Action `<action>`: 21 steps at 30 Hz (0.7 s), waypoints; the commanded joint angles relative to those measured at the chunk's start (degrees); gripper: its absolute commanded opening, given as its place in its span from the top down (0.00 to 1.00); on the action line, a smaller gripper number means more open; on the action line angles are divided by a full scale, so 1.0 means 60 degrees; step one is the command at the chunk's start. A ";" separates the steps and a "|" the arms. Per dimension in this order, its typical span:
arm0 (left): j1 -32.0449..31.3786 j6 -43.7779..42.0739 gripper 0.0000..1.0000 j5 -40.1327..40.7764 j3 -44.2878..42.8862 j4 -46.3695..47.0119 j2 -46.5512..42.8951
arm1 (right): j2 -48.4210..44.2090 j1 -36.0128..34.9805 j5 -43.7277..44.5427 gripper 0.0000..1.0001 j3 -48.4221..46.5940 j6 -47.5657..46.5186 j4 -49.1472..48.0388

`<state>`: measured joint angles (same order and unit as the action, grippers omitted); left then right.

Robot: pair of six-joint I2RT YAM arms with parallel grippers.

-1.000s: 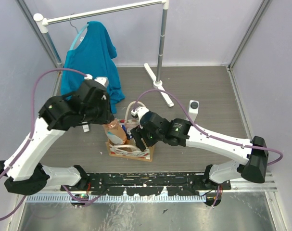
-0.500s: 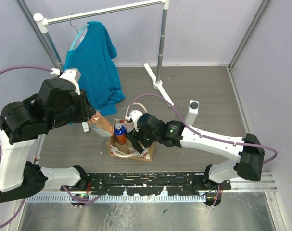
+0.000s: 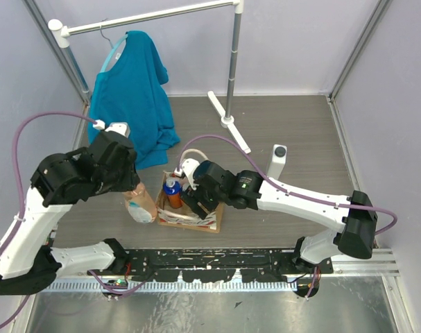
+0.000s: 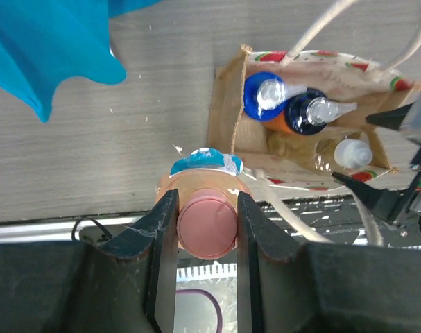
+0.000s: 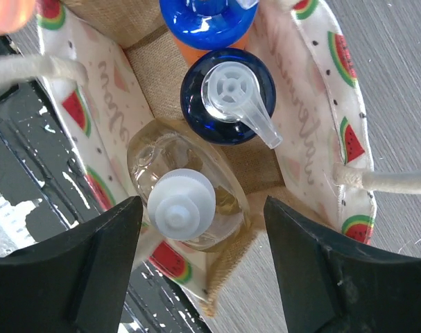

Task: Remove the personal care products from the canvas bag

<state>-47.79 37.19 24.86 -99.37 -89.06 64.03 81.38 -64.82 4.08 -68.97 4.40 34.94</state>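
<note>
Outside the small tan canvas bag with white rope handles and watermelon-print lining (image 4: 225, 111), the left tool (image 4: 207, 201) is clenched on a pale amber bottle with a pink cap (image 4: 207, 229), held just beside the bag above the grey wood-grain table (image 4: 127, 159). Three bottles stand in the bag: a bright-blue-capped orange bottle (image 5: 209, 17), a dark-blue-capped pump bottle (image 5: 227, 94) and a clear whitish-capped bottle (image 5: 182, 201). The right tool (image 5: 200, 208) hangs released, its jaws spread either side of the clear one.

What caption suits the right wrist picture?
Open right claw poised over the watermelon-print canvas bag, above a clear white-capped bottle and two blue-capped pump bottles.
</note>
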 commanded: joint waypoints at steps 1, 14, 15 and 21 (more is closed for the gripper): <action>-0.0026 0.0306 1.00 -0.0229 0.1213 0.1577 -0.0600 | -0.0464 -0.0052 -0.0108 0.23 -0.0188 -0.0462 -0.0384; -0.0026 0.0558 1.00 0.0339 0.3635 0.2764 -0.1054 | 0.0663 -0.0052 -0.1131 0.29 0.0129 -0.1047 -0.0455; -0.0030 0.0493 1.00 0.0447 0.3753 0.2911 -0.1074 | 0.0717 -0.0052 -0.1184 0.31 0.0132 -0.1055 -0.0422; -0.0028 0.0364 1.00 0.1384 0.4163 0.3119 -0.1107 | 0.1085 -0.0056 -0.1271 0.68 -0.0258 -0.1048 0.0105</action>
<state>-47.79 39.22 25.96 -74.48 -76.86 59.18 85.32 -64.77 -1.50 -68.38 -1.61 32.84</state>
